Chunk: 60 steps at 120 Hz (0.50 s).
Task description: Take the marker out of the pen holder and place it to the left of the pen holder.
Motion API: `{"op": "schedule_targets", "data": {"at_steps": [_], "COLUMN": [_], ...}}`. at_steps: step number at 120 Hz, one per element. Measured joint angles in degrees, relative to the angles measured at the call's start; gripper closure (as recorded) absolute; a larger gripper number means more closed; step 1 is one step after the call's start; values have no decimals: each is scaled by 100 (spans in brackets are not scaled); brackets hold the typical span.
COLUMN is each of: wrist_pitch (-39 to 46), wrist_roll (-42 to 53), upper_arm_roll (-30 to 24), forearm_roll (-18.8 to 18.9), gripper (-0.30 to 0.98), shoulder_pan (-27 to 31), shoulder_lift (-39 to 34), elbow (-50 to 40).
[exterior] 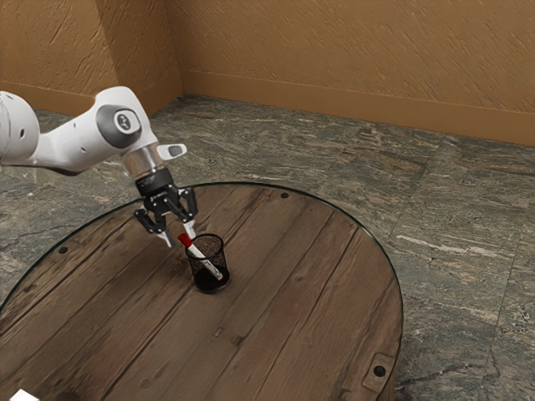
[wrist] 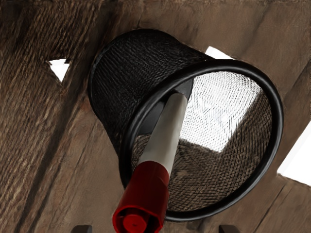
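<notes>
The marker (wrist: 164, 136) leans inside the pen holder (wrist: 126, 73), its red cap (wrist: 145, 189) above the rim. The claw (exterior: 179, 235) is near it, 2 fingers apart (nothing is gripped). Of the task, 0 steps look done; gripping, lifting and placing remain.

Your gripper (exterior: 180, 234) is showing black with pale tips. Just below it, the marker (wrist: 165, 133) is pairing a red cap with a whitish barrel, and the pen holder (wrist: 131, 63) is displaying fine black mesh. Beneath the gripper, the table (exterior: 276, 334) is running brown with dark plank lines. Beyond it, you're seeing grey-green floor (exterior: 460, 225) streaked with pale veins and a roughly textured ochre wall (exterior: 334, 50).
</notes>
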Motion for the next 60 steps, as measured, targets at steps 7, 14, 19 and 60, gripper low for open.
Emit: {"op": "schedule_targets", "data": {"at_steps": [7,14,19,60], "wrist_pitch": [56,99,123,277], "wrist_roll": [16,29,38,83], "upper_arm_roll": [-5,-8,-8,-9], "forearm_roll": [8,17,33,116], "gripper": [42,46,49,64], "shoulder_pan": [-1,0,0,0], "shoulder_lift": [50,68,81,191], "elbow": [26,35,48,145]}}
